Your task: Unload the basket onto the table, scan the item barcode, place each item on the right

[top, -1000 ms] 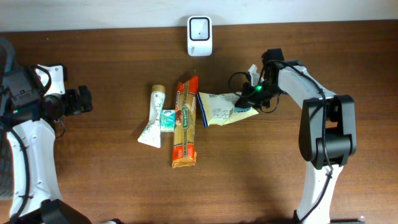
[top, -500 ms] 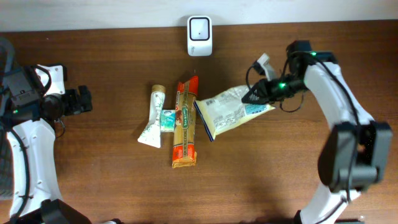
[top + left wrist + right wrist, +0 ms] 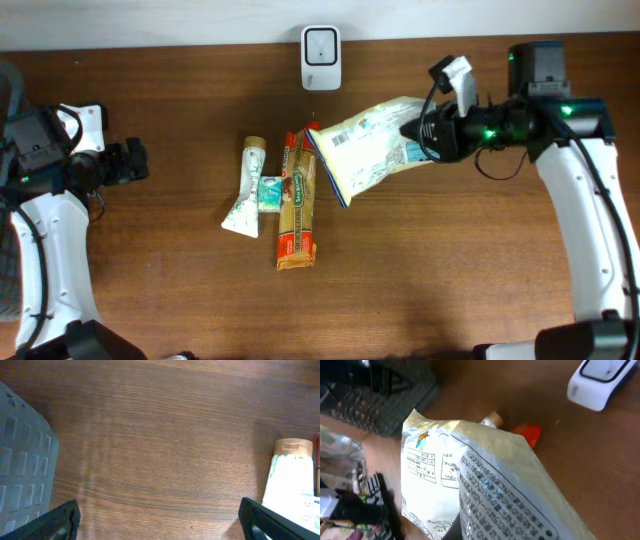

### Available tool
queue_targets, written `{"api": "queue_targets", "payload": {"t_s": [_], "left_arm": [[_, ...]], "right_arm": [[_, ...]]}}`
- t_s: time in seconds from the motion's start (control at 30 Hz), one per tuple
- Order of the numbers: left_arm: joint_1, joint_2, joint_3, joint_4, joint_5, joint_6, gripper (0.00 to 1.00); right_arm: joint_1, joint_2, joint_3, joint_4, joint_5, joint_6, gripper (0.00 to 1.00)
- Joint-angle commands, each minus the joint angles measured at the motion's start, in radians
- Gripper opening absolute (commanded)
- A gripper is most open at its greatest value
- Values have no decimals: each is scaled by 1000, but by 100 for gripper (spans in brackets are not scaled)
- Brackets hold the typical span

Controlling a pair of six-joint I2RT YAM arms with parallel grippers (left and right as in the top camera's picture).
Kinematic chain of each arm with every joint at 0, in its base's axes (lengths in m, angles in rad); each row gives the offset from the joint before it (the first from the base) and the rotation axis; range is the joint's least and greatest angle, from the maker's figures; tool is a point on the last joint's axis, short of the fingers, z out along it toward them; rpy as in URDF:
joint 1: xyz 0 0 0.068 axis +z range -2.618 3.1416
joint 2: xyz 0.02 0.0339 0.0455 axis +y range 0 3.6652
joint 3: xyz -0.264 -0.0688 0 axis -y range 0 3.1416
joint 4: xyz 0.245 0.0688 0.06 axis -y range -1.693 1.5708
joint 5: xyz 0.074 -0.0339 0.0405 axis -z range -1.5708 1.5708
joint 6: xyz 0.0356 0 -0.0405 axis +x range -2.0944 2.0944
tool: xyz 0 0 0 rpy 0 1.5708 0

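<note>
The item is a silvery-white printed pouch, raised off the table and tilted, its blue-edged bottom hanging over the top end of the orange pack. My right gripper is shut on the pouch's right end. In the right wrist view the pouch fills the lower middle of the frame, with fine print facing the camera and one dark finger showing under it. The white scanner stands at the back centre, also seen as the scanner beyond the pouch. My left gripper stays open at the far left with nothing between its fingers.
A white-green tube lies left of the orange pack; the tube shows at the right of the left wrist view. A grey plastic basket sits at that view's left. Bare wood lies under the left gripper.
The right arm has lifted the pouch off the table and swung out to the right, so the pouch now hangs higher and nearer the scanner. The left arm has not moved.
</note>
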Motion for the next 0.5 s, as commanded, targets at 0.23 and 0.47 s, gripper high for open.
{"api": "queue_targets", "payload": {"t_s": [0.23,0.47], "left_arm": [[5,1,9,3,11,16,99],[5,1,9,3,11,16,99]], "right_arm": [[85,-31,204,71,531,235,4],[347,62,230,453,1174,120,4]]}}
